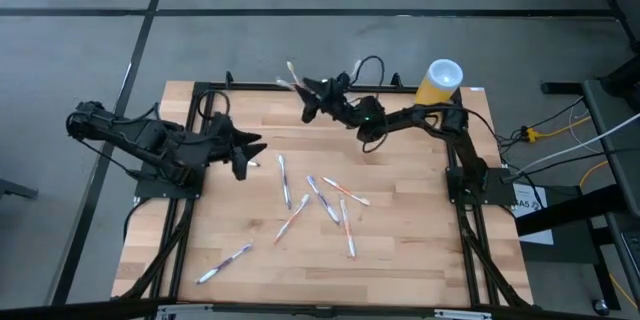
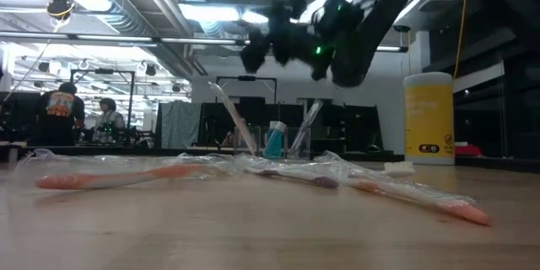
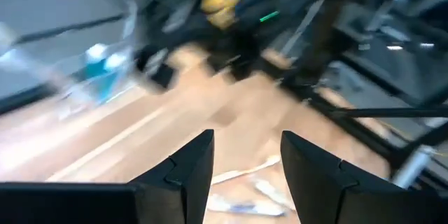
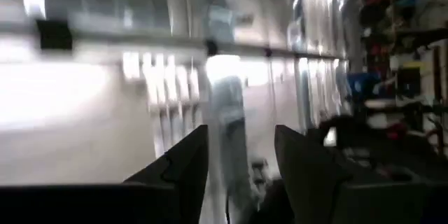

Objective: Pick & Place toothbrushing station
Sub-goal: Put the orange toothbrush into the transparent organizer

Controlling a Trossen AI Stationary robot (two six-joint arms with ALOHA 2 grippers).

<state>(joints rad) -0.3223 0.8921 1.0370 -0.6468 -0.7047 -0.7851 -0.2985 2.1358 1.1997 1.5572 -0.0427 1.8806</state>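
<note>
On wooden table (image 1: 400,260), scattered toothbrushes (image 1: 330,200), both hands (image 1: 250,150) (image 1: 315,95) released, workshop behind, two people (image 2: 80,114).

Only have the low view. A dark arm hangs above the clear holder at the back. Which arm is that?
Observer: The right one. From above, the right gripper is close beside the small see-through plastic holder at the far edge of the wooden table.
Operator: Gripper open?
Observer: Yes. Its wrist view shows the fingers apart, with a pale upright thing in the gap but not filling it.
Operator: Left arm?
Observer: The left gripper is over the table's left side, open, with nothing between its fingers.
</note>
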